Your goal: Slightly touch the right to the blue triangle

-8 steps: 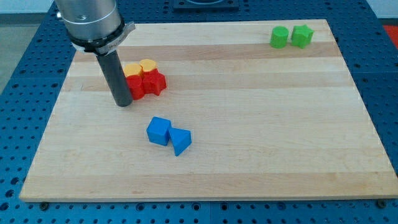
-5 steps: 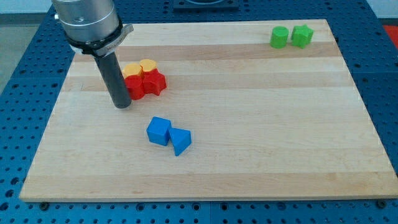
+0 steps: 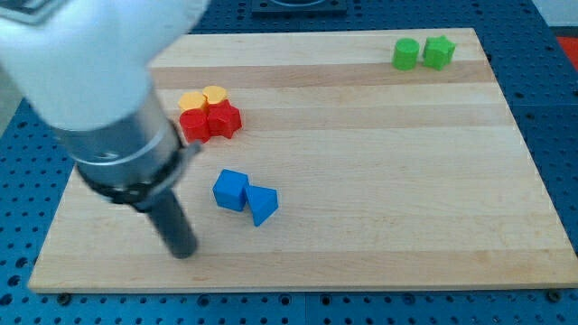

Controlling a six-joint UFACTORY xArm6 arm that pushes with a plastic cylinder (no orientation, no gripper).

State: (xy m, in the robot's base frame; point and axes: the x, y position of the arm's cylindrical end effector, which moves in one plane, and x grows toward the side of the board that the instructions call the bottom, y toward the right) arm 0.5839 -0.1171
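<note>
The blue triangle [image 3: 262, 204] lies on the wooden board [image 3: 379, 162] a little left of centre, touching a blue cube [image 3: 230, 190] on its left. My tip [image 3: 183, 252] rests on the board near the view's bottom, below and to the left of both blue blocks, clear of them. The arm above the tip is blurred and covers the board's upper left.
Two red blocks [image 3: 212, 121] and two yellow blocks [image 3: 203, 97] sit clustered toward the view's upper left. Two green blocks [image 3: 423, 52] stand at the view's top right corner. The board's bottom edge runs just below my tip.
My tip has moved from beside the red and yellow cluster down toward the view's bottom, to below-left of the blue blocks. No block has moved.
</note>
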